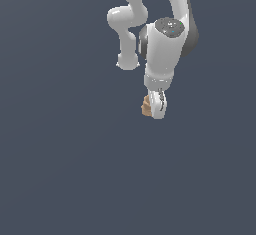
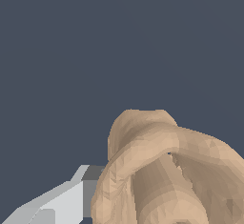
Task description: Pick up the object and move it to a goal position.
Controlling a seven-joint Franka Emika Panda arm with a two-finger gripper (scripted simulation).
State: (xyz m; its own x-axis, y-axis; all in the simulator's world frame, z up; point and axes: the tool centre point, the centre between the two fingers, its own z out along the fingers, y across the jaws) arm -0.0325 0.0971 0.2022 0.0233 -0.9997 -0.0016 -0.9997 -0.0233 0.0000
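The object (image 1: 146,107) is a small tan-brown, wood-coloured piece. In the exterior view it sits at the tips of my gripper (image 1: 156,111), showing on the exterior view's left side of the white fingers. The gripper points down and is closed on it. In the wrist view the object (image 2: 167,170) is very close and fills the lower part of the picture as a rounded, lumpy shape. One grey-white finger (image 2: 62,204) presses against its side; the other finger is hidden behind it.
The white arm (image 1: 161,54) rises from the gripper to the top of the exterior view. Around it there is only a plain dark grey-blue surface (image 1: 60,169). No goal marker shows.
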